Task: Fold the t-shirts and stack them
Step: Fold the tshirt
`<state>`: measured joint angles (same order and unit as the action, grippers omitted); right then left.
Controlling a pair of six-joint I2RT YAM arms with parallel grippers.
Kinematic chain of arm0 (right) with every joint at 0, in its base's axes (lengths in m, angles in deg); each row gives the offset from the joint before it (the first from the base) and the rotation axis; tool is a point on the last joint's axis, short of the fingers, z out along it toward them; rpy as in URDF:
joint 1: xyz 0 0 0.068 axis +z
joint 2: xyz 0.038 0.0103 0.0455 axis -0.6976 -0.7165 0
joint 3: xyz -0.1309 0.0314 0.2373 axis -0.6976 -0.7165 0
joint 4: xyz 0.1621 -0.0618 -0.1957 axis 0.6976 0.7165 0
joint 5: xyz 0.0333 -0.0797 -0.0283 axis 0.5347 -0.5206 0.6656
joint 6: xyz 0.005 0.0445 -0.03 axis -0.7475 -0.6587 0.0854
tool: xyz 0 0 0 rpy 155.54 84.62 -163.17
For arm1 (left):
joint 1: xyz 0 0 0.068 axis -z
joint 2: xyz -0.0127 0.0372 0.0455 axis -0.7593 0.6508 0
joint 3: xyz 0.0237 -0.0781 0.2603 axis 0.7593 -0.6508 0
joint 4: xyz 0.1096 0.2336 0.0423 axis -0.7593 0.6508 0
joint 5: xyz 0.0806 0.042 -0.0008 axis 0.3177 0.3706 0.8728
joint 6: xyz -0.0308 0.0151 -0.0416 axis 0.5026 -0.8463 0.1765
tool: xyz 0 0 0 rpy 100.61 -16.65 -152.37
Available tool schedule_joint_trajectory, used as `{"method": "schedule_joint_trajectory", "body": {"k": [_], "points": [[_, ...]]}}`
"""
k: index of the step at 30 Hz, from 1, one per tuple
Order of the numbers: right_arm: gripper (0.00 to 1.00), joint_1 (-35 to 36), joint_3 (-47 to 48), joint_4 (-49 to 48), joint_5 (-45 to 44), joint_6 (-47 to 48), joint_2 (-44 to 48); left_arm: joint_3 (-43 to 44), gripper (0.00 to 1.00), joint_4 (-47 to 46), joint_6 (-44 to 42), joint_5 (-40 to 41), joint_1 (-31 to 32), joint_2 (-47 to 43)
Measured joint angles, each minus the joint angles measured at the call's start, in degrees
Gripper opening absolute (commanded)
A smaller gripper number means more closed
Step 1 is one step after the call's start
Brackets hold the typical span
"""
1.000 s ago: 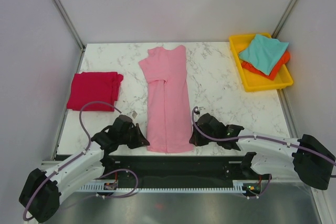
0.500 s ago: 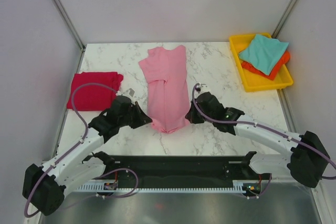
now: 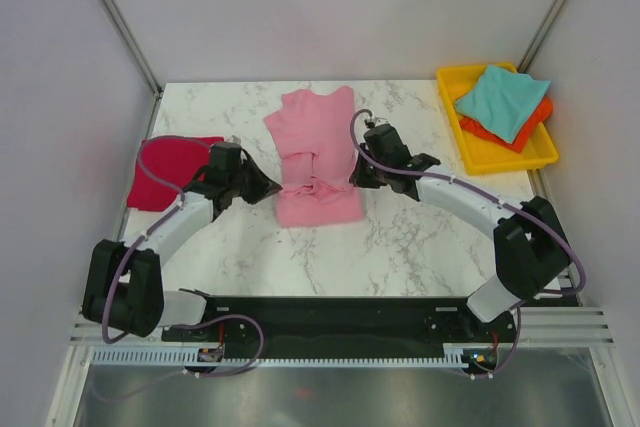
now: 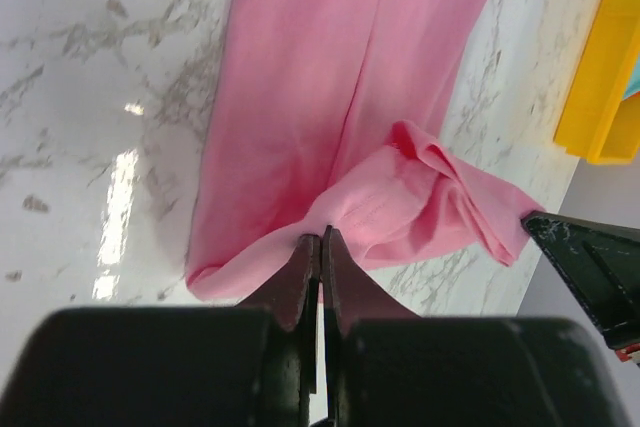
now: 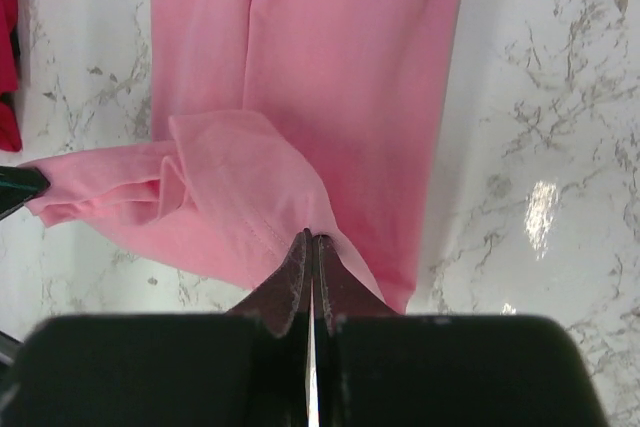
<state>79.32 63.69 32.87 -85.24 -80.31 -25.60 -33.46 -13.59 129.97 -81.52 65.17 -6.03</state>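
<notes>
The light pink t-shirt (image 3: 318,152) lies lengthwise in the middle of the table, its near half lifted and doubled back over the far half. My left gripper (image 3: 272,188) is shut on the hem's left corner (image 4: 345,217). At the hem's right corner (image 5: 290,222), my right gripper (image 3: 355,176) is shut on the cloth as well. Between them the carried hem sags in loose folds (image 4: 440,182). A folded crimson t-shirt (image 3: 168,173) rests at the table's left edge, partly behind my left arm. Teal (image 3: 500,97) and orange (image 3: 525,127) t-shirts lie in the tray.
The yellow plastic tray (image 3: 478,159) stands at the back right corner, its side also showing in the left wrist view (image 4: 600,77). White walls and metal posts close the table on three sides. Bare marble (image 3: 420,237) lies in front of the pink shirt.
Both grippers have carried the pink shirt's near hem away from the table's front edge toward its collar, folding the shirt roughly in half. Both arms have stretched forward.
</notes>
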Motion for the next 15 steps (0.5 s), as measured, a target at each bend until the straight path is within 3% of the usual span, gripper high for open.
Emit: {"method": "schedule_joint_trajectory", "body": {"k": [8, 15], "points": [[0.0, -2.82, 7.72, 1.73, 0.68, 0.66, -8.57, 10.38, 0.02, -3.19, 0.13, -2.75, -1.03, 13.75], [0.0, -5.29, 11.61, 2.4, 1.11, 1.16, -12.31, 14.45, 0.02, -3.45, 0.31, -4.22, -2.51, 19.12]]}}
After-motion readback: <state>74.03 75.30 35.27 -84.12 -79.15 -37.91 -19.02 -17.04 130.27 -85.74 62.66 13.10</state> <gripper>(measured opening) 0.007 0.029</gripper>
